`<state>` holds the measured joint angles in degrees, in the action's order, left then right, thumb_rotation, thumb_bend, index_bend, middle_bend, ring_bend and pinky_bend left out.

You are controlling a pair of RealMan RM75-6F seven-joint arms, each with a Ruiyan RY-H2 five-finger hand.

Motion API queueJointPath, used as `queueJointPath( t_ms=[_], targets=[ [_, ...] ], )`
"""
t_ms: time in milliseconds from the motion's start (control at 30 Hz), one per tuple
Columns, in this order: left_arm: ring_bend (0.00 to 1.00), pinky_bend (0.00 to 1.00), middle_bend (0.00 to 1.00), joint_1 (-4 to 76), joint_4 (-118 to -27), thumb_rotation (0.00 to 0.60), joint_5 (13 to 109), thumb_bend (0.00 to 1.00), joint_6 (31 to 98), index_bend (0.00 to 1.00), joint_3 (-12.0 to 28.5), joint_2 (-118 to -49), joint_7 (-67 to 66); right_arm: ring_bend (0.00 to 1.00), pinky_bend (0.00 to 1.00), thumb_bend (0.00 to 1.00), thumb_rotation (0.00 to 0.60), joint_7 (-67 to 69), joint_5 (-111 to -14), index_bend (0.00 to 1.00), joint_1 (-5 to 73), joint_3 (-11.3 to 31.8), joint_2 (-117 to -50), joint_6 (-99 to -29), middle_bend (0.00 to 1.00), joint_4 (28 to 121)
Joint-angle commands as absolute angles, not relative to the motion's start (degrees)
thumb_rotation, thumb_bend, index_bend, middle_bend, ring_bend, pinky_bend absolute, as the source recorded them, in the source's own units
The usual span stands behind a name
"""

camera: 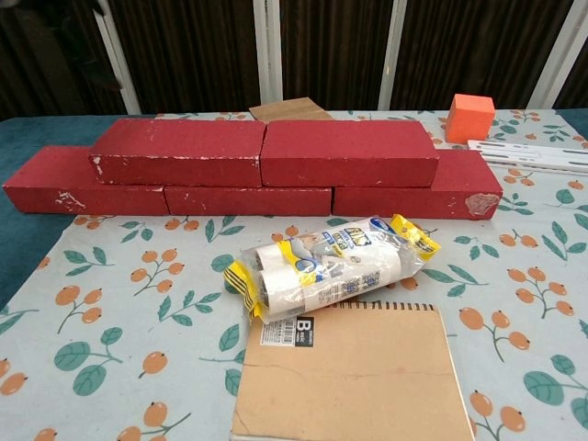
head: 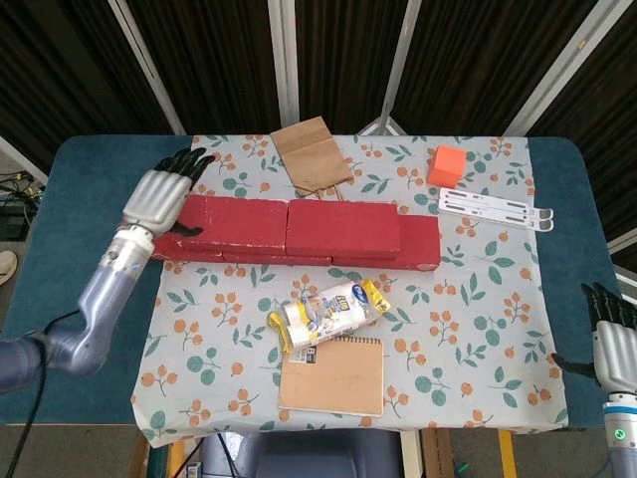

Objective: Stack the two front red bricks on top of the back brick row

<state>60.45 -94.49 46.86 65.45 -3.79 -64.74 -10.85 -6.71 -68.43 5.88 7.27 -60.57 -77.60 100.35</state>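
Two red bricks lie side by side on top of the back row: the left one (head: 234,221) (camera: 179,152) and the right one (head: 343,227) (camera: 349,152). The back brick row (head: 420,244) (camera: 450,188) beneath them sticks out at both ends. My left hand (head: 164,194) hovers at the left end of the upper left brick with its fingers stretched toward the back and its thumb by the brick's end; it holds nothing. My right hand (head: 612,344) stays at the table's right front edge, fingers apart and empty. The chest view shows only part of my left hand, at the top left, and not my right hand.
A brown paper bag (head: 311,154) lies behind the bricks, with an orange cube (head: 448,164) (camera: 470,118) and a white strip (head: 495,209) at the back right. In front lie a wrapped pack of rolls (head: 328,311) (camera: 326,266) and a brown notebook (head: 331,373) (camera: 354,372).
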Motion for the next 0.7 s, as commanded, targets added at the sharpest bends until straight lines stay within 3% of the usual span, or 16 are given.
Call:
queueJointPath(
  t_ms=[33, 133, 233, 367, 700],
  targets=[
    [0.0, 0.15, 0.01, 41.5, -102.2, 0.6, 62.7, 0.0, 84.4, 0.1, -13.5, -59.0, -5.2, 0.0, 0.0, 0.07, 0.6, -3.2, -77.4, 0.0, 5.9, 6.2, -62.6, -81.4, 0.02, 94.3],
    [0.0, 0.15, 0.01, 33.6, -100.2, 0.6, 67.3, 0.0, 92.3, 0.1, -15.6, -60.8, -4.8, 0.0, 0.0, 0.07, 0.6, -2.7, -82.1, 0.0, 5.8, 5.5, -64.4, -84.4, 0.02, 90.7],
    [0.0, 0.15, 0.01, 27.7, -98.4, 0.6, 70.0, 0.0, 96.1, 0.1, -17.0, -62.3, -4.1, 0.0, 0.0, 0.07, 0.6, -2.5, -84.7, 0.0, 5.7, 5.0, -65.2, -85.7, 0.02, 89.0],
    [0.0, 0.15, 0.01, 22.4, -96.0, 0.6, 71.1, 0.0, 98.2, 0.1, -17.4, -64.0, -2.9, 0.0, 0.0, 0.07, 0.6, -2.5, -86.8, 0.0, 5.7, 4.4, -65.5, -86.6, 0.02, 88.1],
    [0.0, 0.15, 0.01, 16.2, -91.1, 0.6, 75.3, 0.0, 98.4, 0.09, -12.9, -67.6, -2.3, 0.0, 0.0, 0.07, 0.6, -4.6, -87.8, 0.0, 5.8, 3.7, -65.7, -86.3, 0.02, 88.8]
  ],
)
